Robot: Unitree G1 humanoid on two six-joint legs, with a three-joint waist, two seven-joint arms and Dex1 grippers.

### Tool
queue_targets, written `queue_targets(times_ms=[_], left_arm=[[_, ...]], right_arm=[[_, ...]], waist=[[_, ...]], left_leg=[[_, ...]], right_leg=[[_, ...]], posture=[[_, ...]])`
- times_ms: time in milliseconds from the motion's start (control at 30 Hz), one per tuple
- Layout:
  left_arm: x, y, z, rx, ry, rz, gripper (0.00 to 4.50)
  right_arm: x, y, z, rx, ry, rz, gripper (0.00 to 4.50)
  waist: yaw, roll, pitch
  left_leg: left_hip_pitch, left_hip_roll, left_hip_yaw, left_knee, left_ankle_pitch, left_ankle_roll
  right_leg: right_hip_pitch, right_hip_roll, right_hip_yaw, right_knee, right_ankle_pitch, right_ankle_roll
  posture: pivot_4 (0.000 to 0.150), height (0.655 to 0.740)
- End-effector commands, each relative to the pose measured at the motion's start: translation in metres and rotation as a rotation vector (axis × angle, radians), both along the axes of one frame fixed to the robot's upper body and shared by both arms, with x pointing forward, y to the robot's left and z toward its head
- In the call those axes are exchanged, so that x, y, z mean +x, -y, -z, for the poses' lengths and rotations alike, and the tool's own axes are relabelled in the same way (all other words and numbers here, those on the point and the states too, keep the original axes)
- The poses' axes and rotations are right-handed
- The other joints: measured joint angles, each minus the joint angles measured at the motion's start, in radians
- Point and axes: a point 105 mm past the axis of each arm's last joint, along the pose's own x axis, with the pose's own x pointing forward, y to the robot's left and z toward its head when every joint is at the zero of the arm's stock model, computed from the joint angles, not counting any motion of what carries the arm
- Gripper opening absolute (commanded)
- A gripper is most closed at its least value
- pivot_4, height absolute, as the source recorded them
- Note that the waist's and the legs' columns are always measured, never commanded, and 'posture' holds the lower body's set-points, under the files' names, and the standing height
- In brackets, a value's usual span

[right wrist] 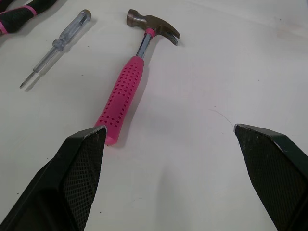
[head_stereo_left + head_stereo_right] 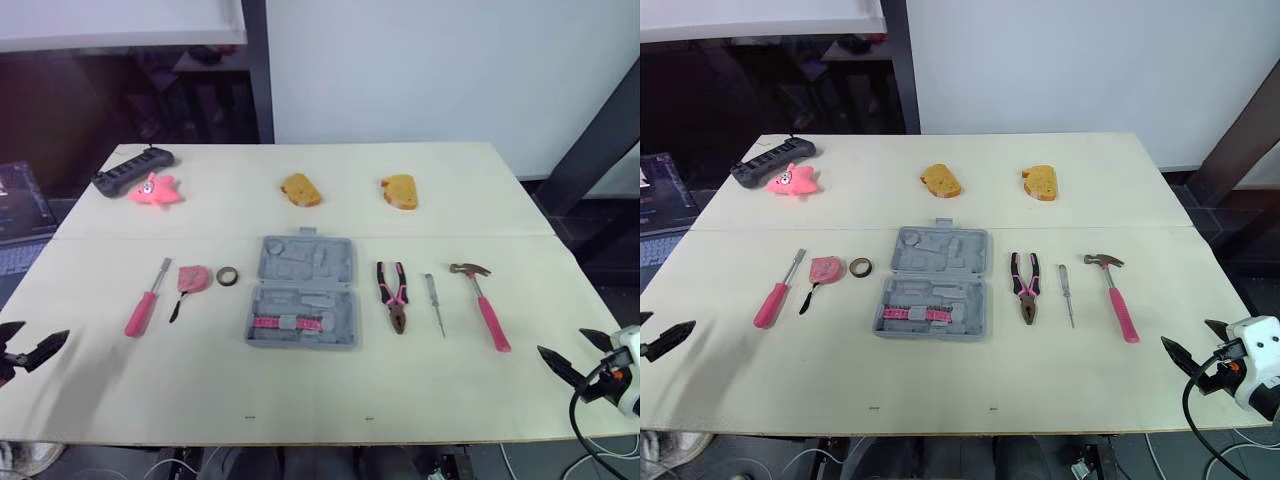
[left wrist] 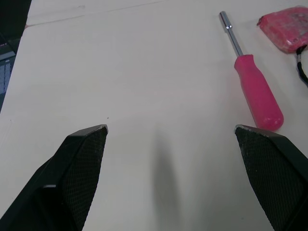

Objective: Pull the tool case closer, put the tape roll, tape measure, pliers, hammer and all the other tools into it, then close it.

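1. My left gripper (image 3: 171, 129) and right gripper (image 1: 168, 127) each have two black cross-hatched fingers. Both are spread wide and empty, at 8 and 4 o'clock from the case.
2. One grey moulded-plastic tool case (image 2: 303, 293) lies open mid-table.
3. At its 3 o'clock lie one pliers (image 2: 393, 295), one slim clear-handled screwdriver (image 2: 434, 303) and one hammer (image 1: 126, 96) with a dimpled pink grip.
4. At 9 o'clock lie one ring-shaped tape roll (image 2: 227, 276), one pink tape measure (image 2: 193, 279) and one pink nut driver (image 3: 255, 86).
5. The table (image 2: 300, 400) is smooth pale wood, with a white wall (image 2: 420, 70) at 12 o'clock.

The head stereo pair looks forward and down over the whole pale wooden table (image 2: 420, 390), both eyes sharing it. Wrist cameras sit low and close: left faces the pink-handled nut driver (image 3: 257, 91), right the pink-handled steel hammer (image 1: 124, 94).
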Motion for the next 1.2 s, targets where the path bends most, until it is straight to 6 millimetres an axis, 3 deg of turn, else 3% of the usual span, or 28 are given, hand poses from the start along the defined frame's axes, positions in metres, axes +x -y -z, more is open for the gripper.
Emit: queue_targets(times_ms=[33,533,633,733,867,933,1033,1200], left_arm=[[0.003,-0.006,-0.019,0.068,0.041,0.01,4.47],[0.009,-0.001,-0.015,0.07,0.051,0.04,4.47],[0.021,0.026,-0.003,0.033,0.053,0.119,4.47],[0.033,0.07,0.009,0.0,0.054,0.228,4.47],[0.042,0.107,0.013,-0.041,0.07,0.278,4.47],[0.059,0.143,0.014,-0.092,0.1,0.33,4.47],[0.086,0.178,0.01,-0.106,0.135,0.391,3.65],[0.114,0.214,0.019,-0.045,0.076,0.493,0.97]], right_arm=[[0.001,0.001,-0.006,-0.008,0.026,0.001,4.5],[0.005,-0.005,-0.006,-0.008,0.026,-0.009,4.5],[0.013,-0.024,-0.01,0.031,0.045,-0.052,4.5],[0.021,-0.052,-0.013,0.047,0.039,-0.131,4.5],[0.027,-0.078,-0.016,0.08,0.033,-0.186,4.5],[0.039,-0.111,-0.019,0.095,0.04,-0.259,4.5],[0.06,-0.159,-0.023,0.099,0.059,-0.355,3.66],[0.098,-0.202,-0.012,0.025,0.02,-0.398,1.02]], waist=[[0.0,0.0,0.0],[0.0,0.0,0.0],[0.001,0.001,0.0],[0.002,0.003,0.0],[0.003,0.002,0.0],[0.003,0.002,-0.001],[0.004,0.002,-0.001],[0.0,0.001,-0.001]], left_leg=[[0.0,0.0,0.0,0.0,0.0,0.0],[0.0,0.0,0.0,0.0,0.0,0.0],[0.0,0.0,0.0,0.0,0.0,0.0],[0.001,0.0,0.0,0.0,0.0,0.0],[0.0,0.0,-0.001,0.001,0.0,0.0],[0.0,0.0,-0.001,0.0,0.0,0.0],[0.001,0.0,-0.002,0.002,0.001,0.0],[0.0,0.0,-0.003,0.002,0.004,-0.003]], right_leg=[[0.0,0.0,0.0,0.0,0.0,0.0],[0.0,0.0,0.0,0.0,0.0,0.001],[0.0,0.0,0.0,0.0,0.001,0.001],[0.001,0.0,0.0,0.0,0.002,0.003],[0.001,0.0,0.0,0.001,0.002,0.003],[0.001,0.0,0.0,0.001,0.002,0.004],[0.002,0.0,0.0,0.001,0.003,0.003],[0.0,0.002,0.0,0.001,0.004,0.002]], posture=[[0.15,0.74],[0.15,0.74],[0.15,0.74],[0.15,0.74],[0.15,0.74],[0.15,0.74],[0.15,0.74],[0.15,0.74]])
